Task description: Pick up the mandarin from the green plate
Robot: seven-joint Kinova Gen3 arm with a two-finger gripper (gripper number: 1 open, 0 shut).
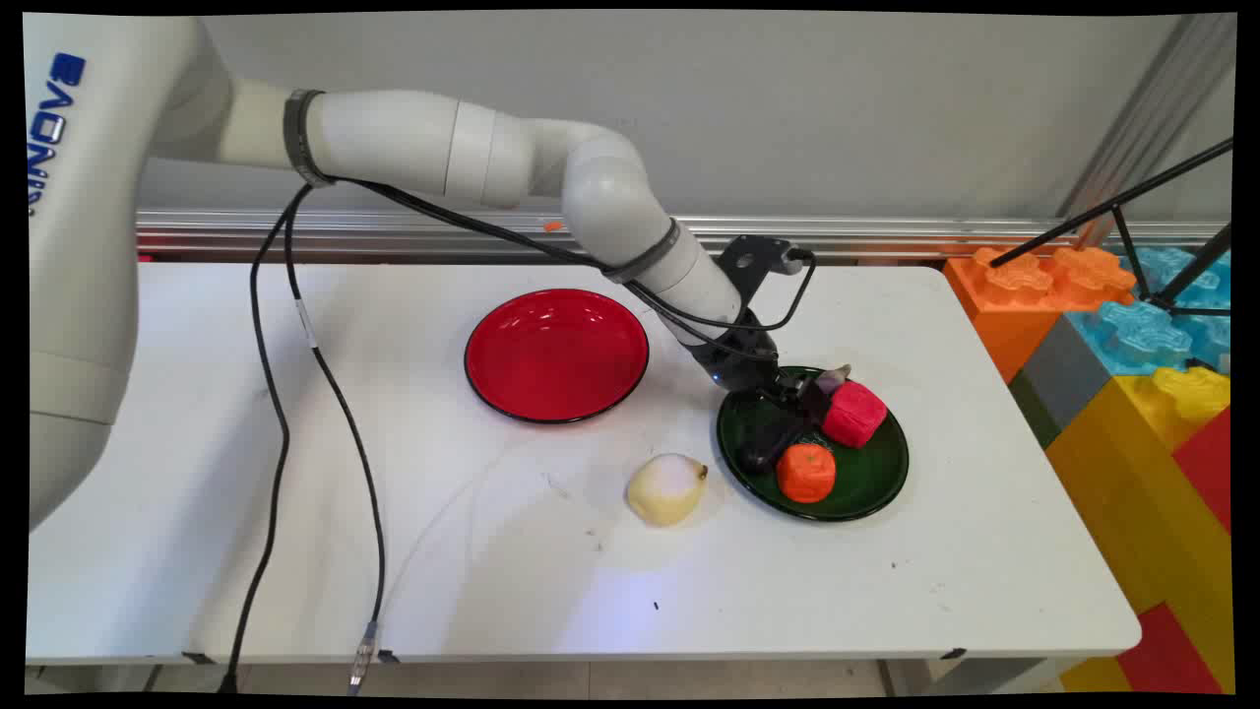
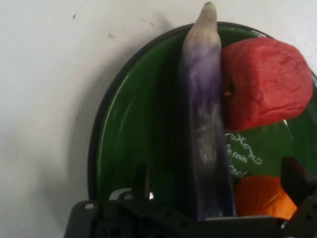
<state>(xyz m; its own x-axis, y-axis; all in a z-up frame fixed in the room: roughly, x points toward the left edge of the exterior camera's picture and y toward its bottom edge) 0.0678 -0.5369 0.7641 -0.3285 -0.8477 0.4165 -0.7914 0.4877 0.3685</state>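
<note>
fingers (image 2: 297, 181) apparently straddle the purple eggplant (image 2: 205, 124) over the green plate (image 2: 129, 134).

Even, bright overhead light is seen in the main view; glare is thrown on the red plate (image 1: 556, 354) toward 12 o'clock, and soft shadows are cast on the table (image 1: 492, 551). Edges are bowed by lens distortion. The hand view is dimmer, with the eggplant (image 2: 205, 119) softly blurred.

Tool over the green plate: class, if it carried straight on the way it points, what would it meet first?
Most likely the purple eggplant, lying between the fingers of the tool. Under it is the green plate; the red block sits beside the line, though depth is hard to judge.
</note>
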